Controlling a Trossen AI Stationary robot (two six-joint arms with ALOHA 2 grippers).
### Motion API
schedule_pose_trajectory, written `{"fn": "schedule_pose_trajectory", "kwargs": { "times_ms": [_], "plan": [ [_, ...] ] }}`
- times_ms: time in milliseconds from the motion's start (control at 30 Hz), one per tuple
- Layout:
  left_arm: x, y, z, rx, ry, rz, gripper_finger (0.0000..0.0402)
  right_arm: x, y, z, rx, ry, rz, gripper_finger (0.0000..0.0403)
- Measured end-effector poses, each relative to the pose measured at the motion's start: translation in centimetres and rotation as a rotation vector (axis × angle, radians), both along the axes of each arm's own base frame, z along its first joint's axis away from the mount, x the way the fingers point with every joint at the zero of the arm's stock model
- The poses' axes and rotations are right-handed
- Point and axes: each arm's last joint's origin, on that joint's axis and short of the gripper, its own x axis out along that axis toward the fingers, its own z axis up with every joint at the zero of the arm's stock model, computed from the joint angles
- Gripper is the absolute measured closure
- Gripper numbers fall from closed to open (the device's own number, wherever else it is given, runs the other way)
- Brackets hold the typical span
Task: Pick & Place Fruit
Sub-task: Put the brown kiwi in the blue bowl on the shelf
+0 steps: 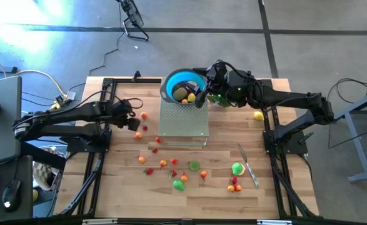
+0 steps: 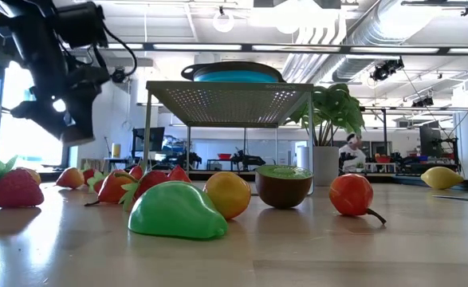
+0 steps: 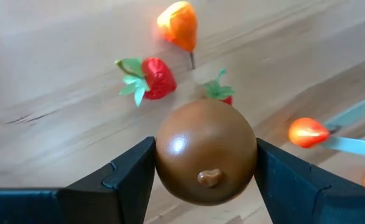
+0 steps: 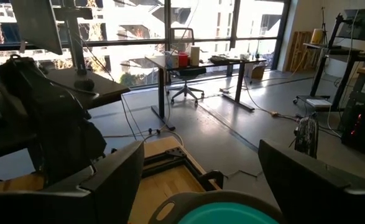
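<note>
room: open workshop beyond the table, big windows, desks, office chair, grey floor with cables
table point(image 1: 108, 187): bare wood planks; its near strip in front of the fruit is bare, black frame rails run down both sides
rack point(image 1: 183, 117): raised perforated metal stand mid-table, blue bowl point(image 1: 182, 80) sits on its far end, a few fruits already in the bowl
plant point(image 2: 333, 112): leafy, in a pot just right of the rack beside my right arm
my right gripper point(image 1: 202, 97): over the bowl's rim, fingers spread wide, holding nothing
my left gripper point(image 3: 205, 167): above the table left of the rack, clamped on a brown fruit point(image 3: 205, 151) between both fingers
loose fruit point(image 1: 178, 183): scattered on the wood in front of and left of the rack; yellow one point(image 1: 258, 115) far right
knife point(image 1: 248, 164): flat on the wood, right of the fruit
writing: none I can read
</note>
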Motion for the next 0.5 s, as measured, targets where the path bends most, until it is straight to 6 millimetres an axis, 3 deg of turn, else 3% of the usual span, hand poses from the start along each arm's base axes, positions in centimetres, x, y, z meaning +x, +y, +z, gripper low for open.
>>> {"fn": "schedule_pose_trajectory", "kwargs": {
  "times_ms": [233,500],
  "plan": [
    [-1.0,-0.4,1.5,0.041,-0.125,-0.002,0.0165,0.0,0.0,0.4,-0.013,-0.038,0.005,0.0094],
    [-0.9,-0.3,5.1,0.113,-0.272,-0.018,0.0165,0.0,0.2,1.6,-0.079,-0.140,0.076,0.0094]
  ]
}}
